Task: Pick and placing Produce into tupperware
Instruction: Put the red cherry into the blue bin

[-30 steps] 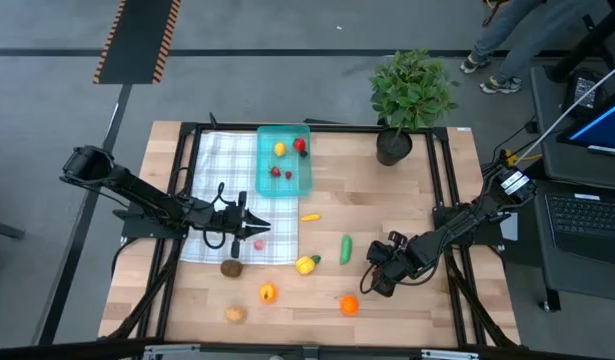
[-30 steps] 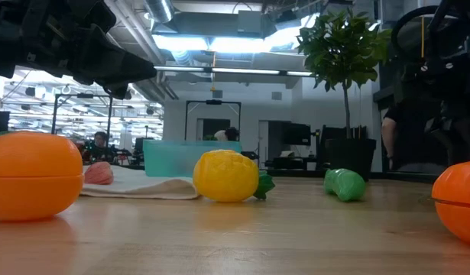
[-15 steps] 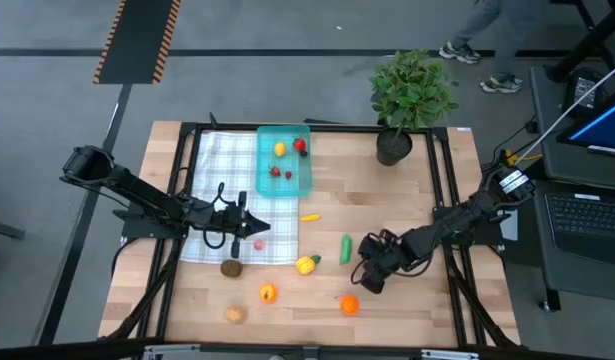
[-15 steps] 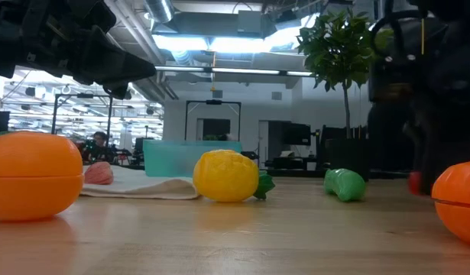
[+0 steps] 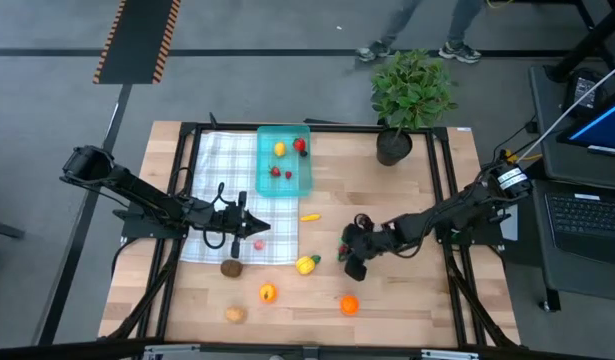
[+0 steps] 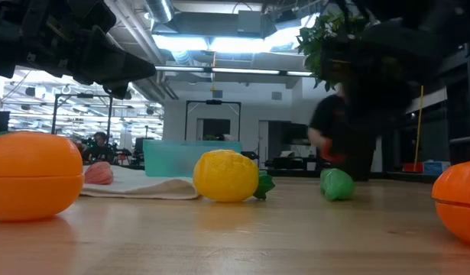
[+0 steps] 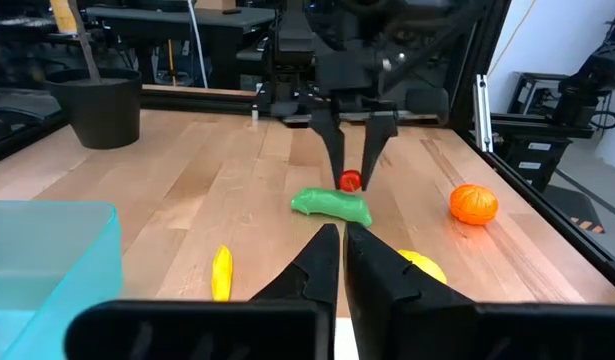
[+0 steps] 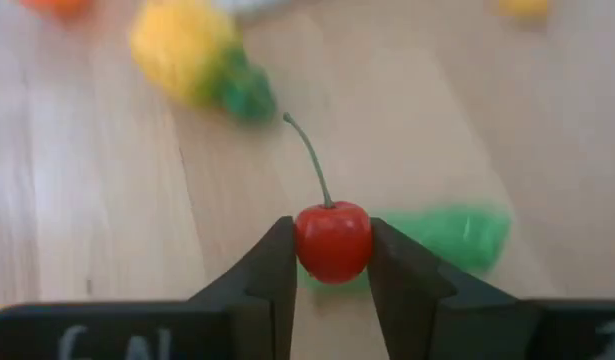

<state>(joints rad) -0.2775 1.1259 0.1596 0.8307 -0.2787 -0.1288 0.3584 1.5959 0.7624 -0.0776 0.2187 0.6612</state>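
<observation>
Since 1 second ago, the right gripper (image 5: 349,258) has swung from near the orange fruit (image 5: 349,305) toward the table's middle and now hangs over the green piece (image 5: 345,247), its fingers clamped on a red cherry (image 8: 333,241). The left gripper (image 5: 259,228) has not moved; it sits pinched closed over the checked cloth (image 5: 215,165), just beside 1 pink piece (image 5: 258,243). The teal tupperware (image 5: 301,187) holds 5 pieces: 1 yellow, 3 red, 1 black. Loose on the wood lie 1 green, 3 yellow or orange, 1 orange and 2 brown pieces. 1 potted plant (image 5: 411,93) stands at the far edge.
</observation>
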